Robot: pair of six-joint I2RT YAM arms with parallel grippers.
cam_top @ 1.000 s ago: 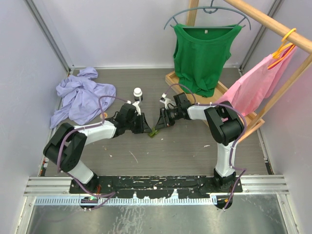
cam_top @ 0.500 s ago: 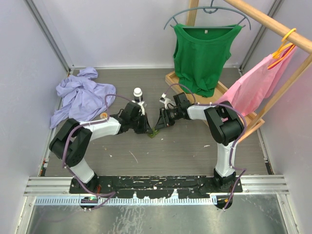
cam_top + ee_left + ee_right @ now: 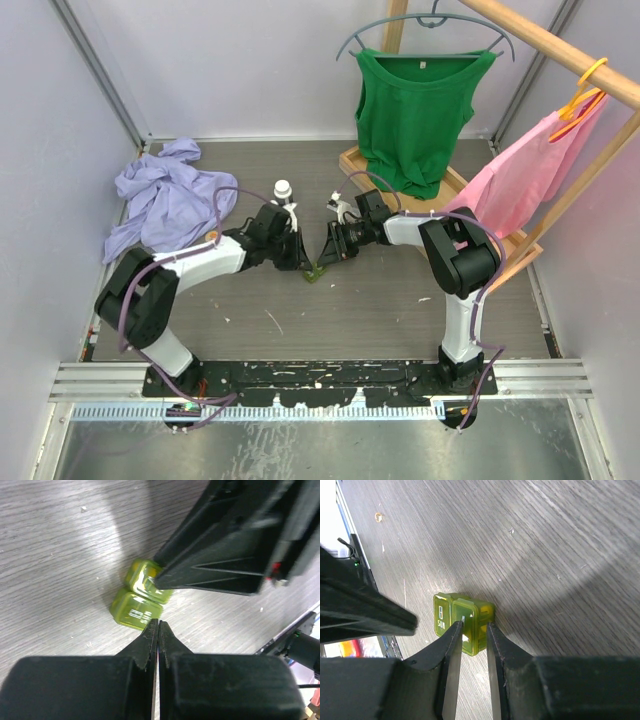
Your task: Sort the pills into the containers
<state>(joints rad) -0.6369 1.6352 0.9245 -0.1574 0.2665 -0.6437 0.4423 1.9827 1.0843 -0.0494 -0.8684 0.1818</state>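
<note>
The green pill case lies flat on the grey wood-grain bench, out in the middle between the two arms. The right fingers are clenched on it: they straddle one of its two compartments, one finger pressed against each side, while the other compartment, the one printed "SUN", sticks out free to one side. The left fingers are pinched tight together with nothing between them. Their joined tips point at the edge of the free compartment, right against it or just short of it; the wrist view does not settle which. From above, both arms reach low and inward, so that the two sets of fingers meet nose to nose over the little case. Just behind the left arm a small white bottle stands upright on the bench. A crumpled lilac cloth lies well off at the far left. At the far right a wooden rack carries a green sleeveless top and a pink garment on hangers, well apart from the case.
</note>
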